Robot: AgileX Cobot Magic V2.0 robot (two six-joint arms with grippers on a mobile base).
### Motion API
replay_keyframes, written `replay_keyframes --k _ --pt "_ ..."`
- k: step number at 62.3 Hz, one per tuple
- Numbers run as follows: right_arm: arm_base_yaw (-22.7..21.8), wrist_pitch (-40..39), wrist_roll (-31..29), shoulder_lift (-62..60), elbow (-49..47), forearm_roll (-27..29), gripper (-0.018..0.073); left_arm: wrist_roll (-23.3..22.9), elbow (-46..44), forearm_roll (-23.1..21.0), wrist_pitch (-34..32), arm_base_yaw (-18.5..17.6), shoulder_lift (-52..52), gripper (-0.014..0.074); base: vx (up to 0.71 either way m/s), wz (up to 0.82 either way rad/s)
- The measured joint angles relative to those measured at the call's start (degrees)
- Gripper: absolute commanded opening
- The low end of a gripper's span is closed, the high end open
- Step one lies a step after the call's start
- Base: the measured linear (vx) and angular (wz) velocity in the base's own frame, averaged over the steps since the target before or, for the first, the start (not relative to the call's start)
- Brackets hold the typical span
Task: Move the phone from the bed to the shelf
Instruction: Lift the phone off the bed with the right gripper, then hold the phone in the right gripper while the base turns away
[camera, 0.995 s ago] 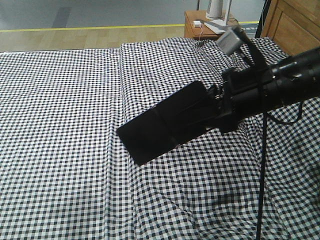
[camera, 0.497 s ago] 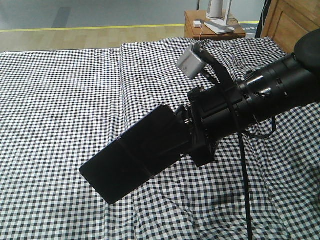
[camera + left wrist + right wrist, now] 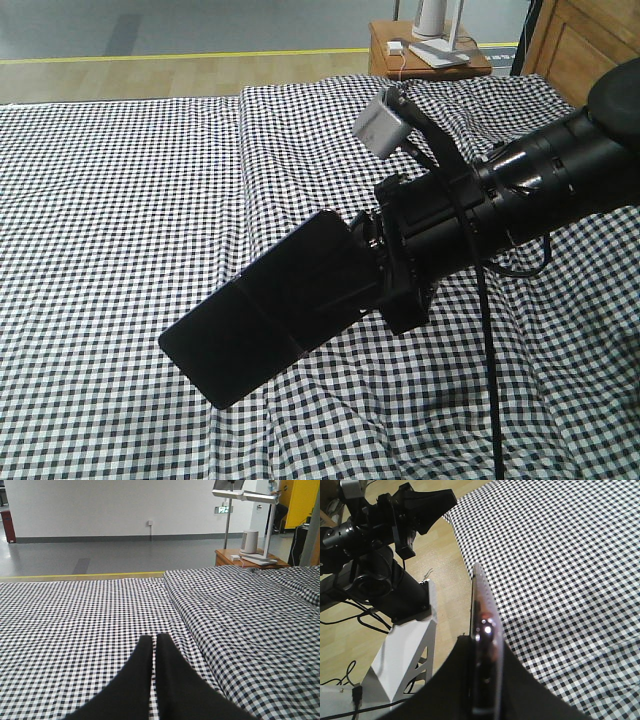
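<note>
**A:** Black-and-white checks nearly edge to edge: large bed [image 3: 120, 180] under a small-check gingham sheet, with a small brown nightstand [image 3: 425, 55] tucked into the upper right of the front view. Any sign of the slim glossy black rectangular phone [image 3: 265, 310]?

**B:** Mid-frame, and apparently lifted clear of the sheet. Pinched by one short end in the right gripper [image 3: 368, 262], with the long body jutting toward the lower left and tilted downward.

**A:** And from the right wrist?

**B:** Seen edge-on there, pinkish rim running up the centre, clamped between two black fingers [image 3: 447, 680] at the bottom. So closed firmly on the phone. Probably held by the end so that the free length can reach a board first.

**A:** Left gripper [image 3: 153, 642]?

**B:** Pressed together, holding nothing. Sits low at the bottom centre of its own view, pointing out across the sheet. Likely idle and kept out of the carrying arm's way.

**A:** Light natural-wood shelf?

**B:** Not in any view. Only a pale wooden headboard panel [image 3: 590, 50] at the upper right. Looks like pickup done and placing not yet begun. Probably calls for a carry, perhaps a turn of the base.

**A:** Risks?

**B:** Thin, glossy, gripped over little area. Could pivot or slip under a quick swing, so better moved slowly and kept level.
</note>
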Motion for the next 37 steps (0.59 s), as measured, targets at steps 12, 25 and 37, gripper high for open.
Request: replay_keyframes --k 12,25,37 --pt "0.0 0.0 0.0 0.0 0.0 0.0 -0.0002 0.0 0.0 0.0 0.0 0.0 0.0 0.0001 0.00 0.00" --pt "0.0 0.0 0.0 0.0 0.0 0.0 -0.0002 0.0 0.0 0.0 0.0 0.0 0.0 0.0001 -0.01 0.03" --pt "0.0 0.0 0.0 0.0 0.0 0.0 -0.0002 0.0 0.0 0.0 0.0 0.0 0.0 0.0001 -0.03 0.11"
